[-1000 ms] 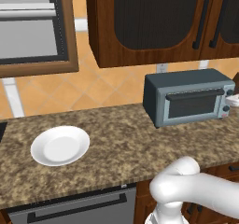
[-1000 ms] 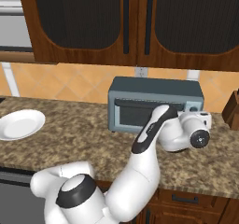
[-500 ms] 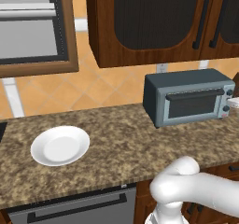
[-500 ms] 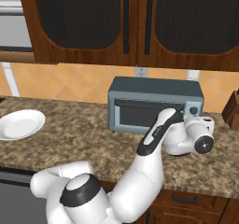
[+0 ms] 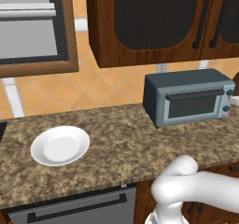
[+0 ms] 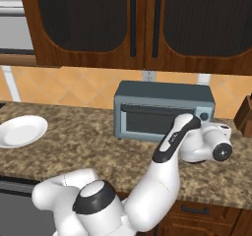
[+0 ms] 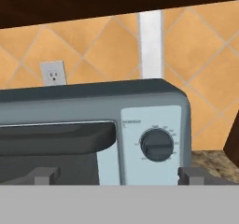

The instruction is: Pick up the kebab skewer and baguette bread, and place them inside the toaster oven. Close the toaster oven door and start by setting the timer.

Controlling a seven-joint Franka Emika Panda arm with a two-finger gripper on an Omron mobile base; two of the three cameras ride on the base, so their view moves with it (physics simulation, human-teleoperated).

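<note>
The toaster oven [image 5: 189, 97] [image 6: 162, 107] stands on the counter against the tiled wall, blue-grey, with the toaster oven door [image 5: 193, 105] up and shut. In the hand view the oven [image 7: 93, 101] is close ahead, with its dark bar handle [image 7: 56, 136] at the left and a round dark timer knob [image 7: 157, 144] on the right panel. My gripper [image 7: 119, 175] is open, its fingertips [image 7: 44, 174] wide apart, with the knob between and just above them and nothing held. My hand [image 6: 212, 142] hovers at the oven's right front. The kebab skewer and baguette bread are out of view.
A white plate [image 5: 59, 145] [image 6: 22, 131] lies on the speckled stone counter [image 5: 121, 143] to the left. A wooden knife block [image 6: 244, 117] stands right of the oven. Dark wood cabinets [image 6: 142, 23] hang above, and a wall outlet [image 7: 52, 73] sits behind the oven.
The hand has drifted a little right and down across the oven's front, toward the knob panel. The jaws stay open and the oven door stays shut.
</note>
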